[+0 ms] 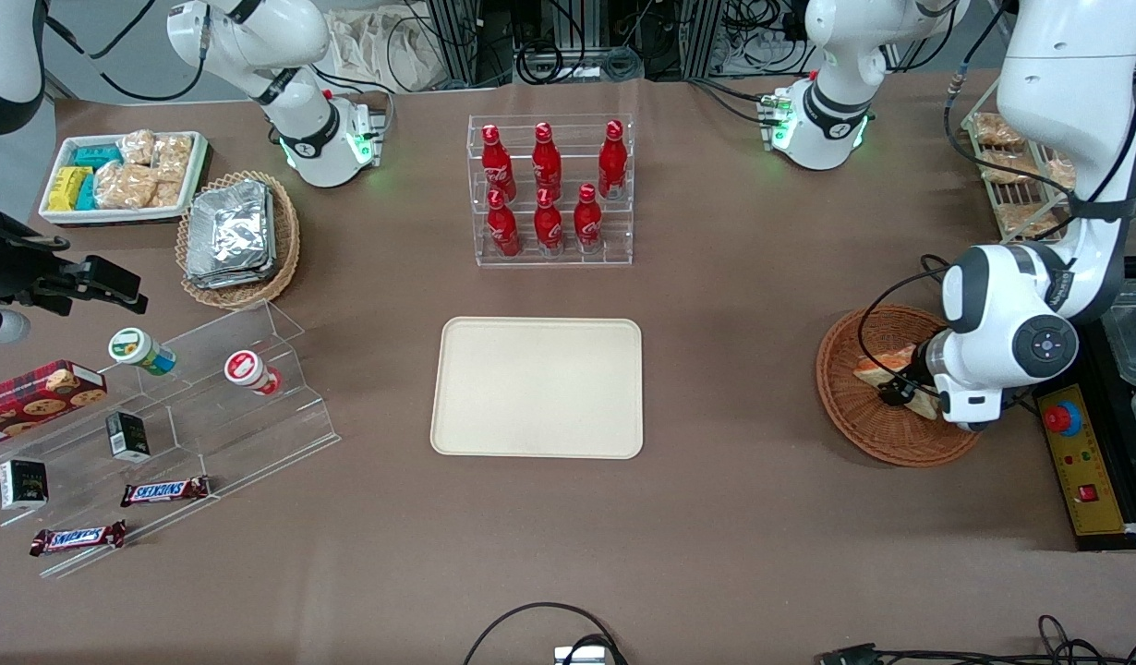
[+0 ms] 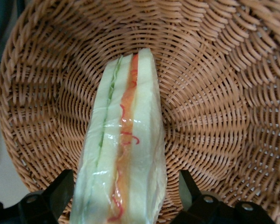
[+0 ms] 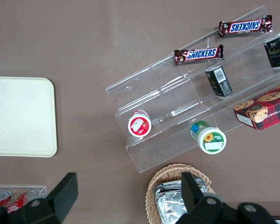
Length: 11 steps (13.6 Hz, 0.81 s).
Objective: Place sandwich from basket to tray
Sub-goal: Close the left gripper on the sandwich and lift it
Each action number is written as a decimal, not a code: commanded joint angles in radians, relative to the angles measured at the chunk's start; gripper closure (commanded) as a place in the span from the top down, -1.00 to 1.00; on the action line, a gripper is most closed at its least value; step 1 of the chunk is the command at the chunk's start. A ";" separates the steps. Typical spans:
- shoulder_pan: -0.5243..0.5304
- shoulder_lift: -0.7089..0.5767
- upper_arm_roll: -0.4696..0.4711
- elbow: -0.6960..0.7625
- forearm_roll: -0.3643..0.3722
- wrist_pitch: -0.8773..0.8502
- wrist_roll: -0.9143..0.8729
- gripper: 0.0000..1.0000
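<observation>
Both fingers [image 2: 60,191] of the left arm's gripper [image 2: 126,198] stand spread wide, one on each flat face of the sandwich [image 2: 126,154], with a sliver of wicker showing between each finger and the bread, so they straddle the wedge without pressing on it. In the wrist view the sandwich stands on edge in clear wrap, its green and orange-red filling stripes running up the middle between white bread slices. It rests in the round reddish-brown wicker basket [image 2: 214,93], whose woven wall curves up all round it. From the front the gripper [image 1: 900,392] reaches down into the basket [image 1: 854,416] at the working arm's end of the table [image 1: 716,517], and the sandwich [image 1: 877,368] shows partly under the arm's wrist. The cream tray [image 1: 537,388] lies flat mid-table, well apart from the basket and bare. Farther from the front camera than the tray, a clear rack holds six red bottles [image 1: 549,189]. Toward the parked arm's end sit a tan wicker basket of foil packets [image 1: 238,235], a white bin of snack packs [image 1: 123,175], and a stepped acrylic stand [image 1: 208,416] with Snickers bars [image 1: 164,491] on it.
</observation>
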 commanded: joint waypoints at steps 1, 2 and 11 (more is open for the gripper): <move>0.001 0.011 -0.003 0.016 -0.002 0.010 -0.022 0.37; 0.001 0.010 -0.004 0.017 -0.001 0.010 -0.024 -0.03; -0.006 -0.002 -0.010 0.126 0.004 -0.054 -0.002 -1.00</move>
